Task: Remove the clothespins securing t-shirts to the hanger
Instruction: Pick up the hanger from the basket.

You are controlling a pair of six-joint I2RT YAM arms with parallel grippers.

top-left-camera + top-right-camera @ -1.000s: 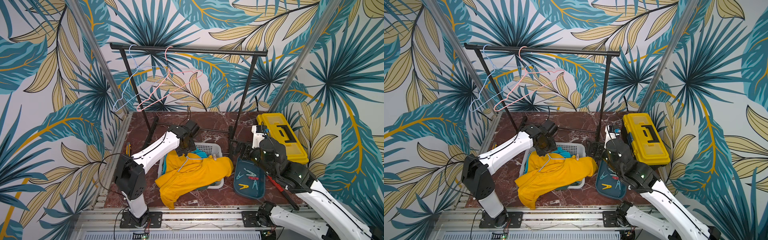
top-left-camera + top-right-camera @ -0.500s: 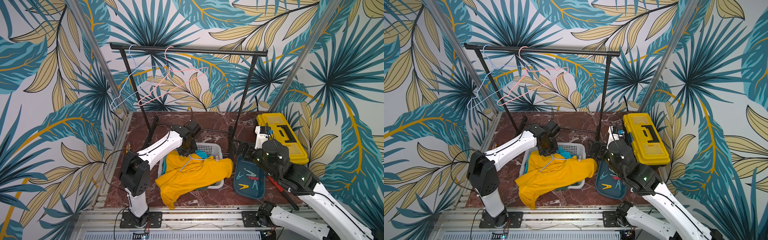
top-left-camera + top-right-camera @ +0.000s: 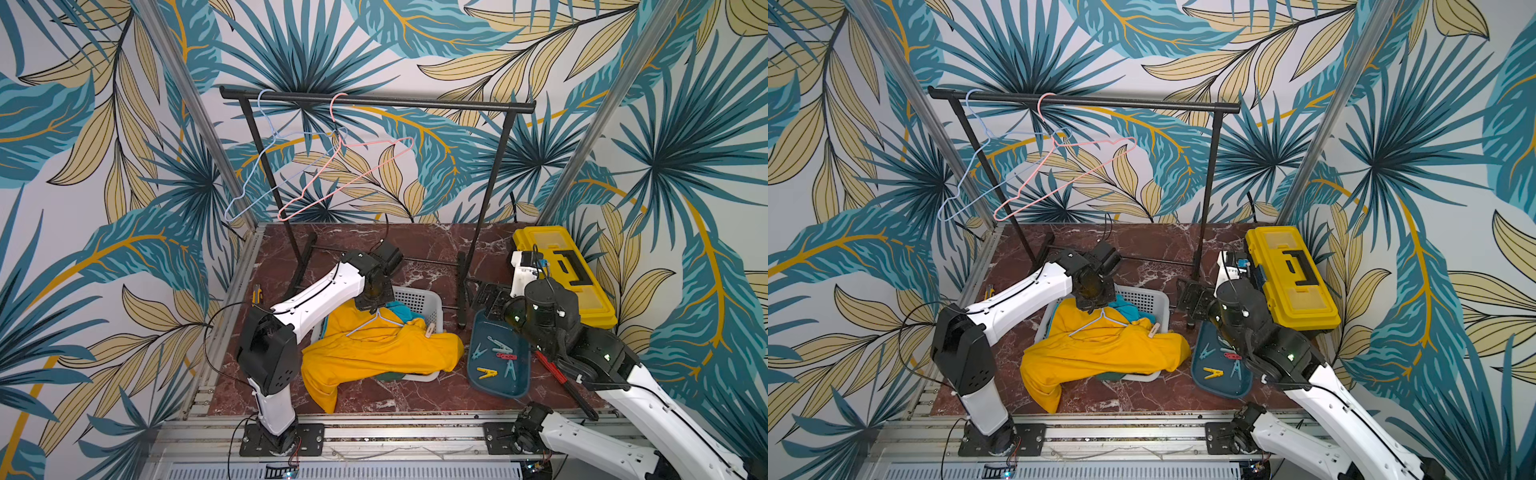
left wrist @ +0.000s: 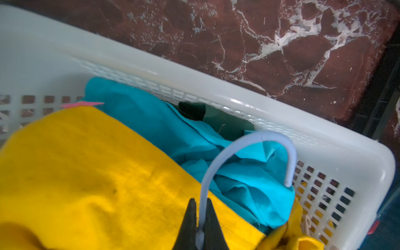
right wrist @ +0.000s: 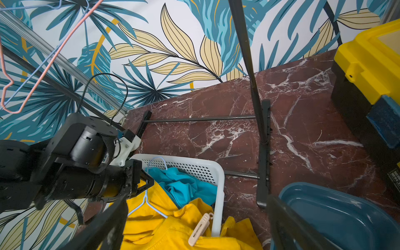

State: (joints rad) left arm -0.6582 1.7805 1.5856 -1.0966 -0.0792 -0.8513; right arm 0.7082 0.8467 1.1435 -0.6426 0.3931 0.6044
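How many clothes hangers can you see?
3. Blue hanger and pink hanger hang on the black rail; pale hanger lies on the yellow t-shirt. Others may hide under cloth.

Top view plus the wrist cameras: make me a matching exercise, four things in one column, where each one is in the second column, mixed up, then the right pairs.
1. pink hanger
2. peach clothespin
3. yellow clothespin
4. pale hanger

A. in the blue tray
B. on the black rail
C. gripped by the left tool
D. on the yellow t-shirt

Pairs: 1-B, 2-D, 3-A, 4-C
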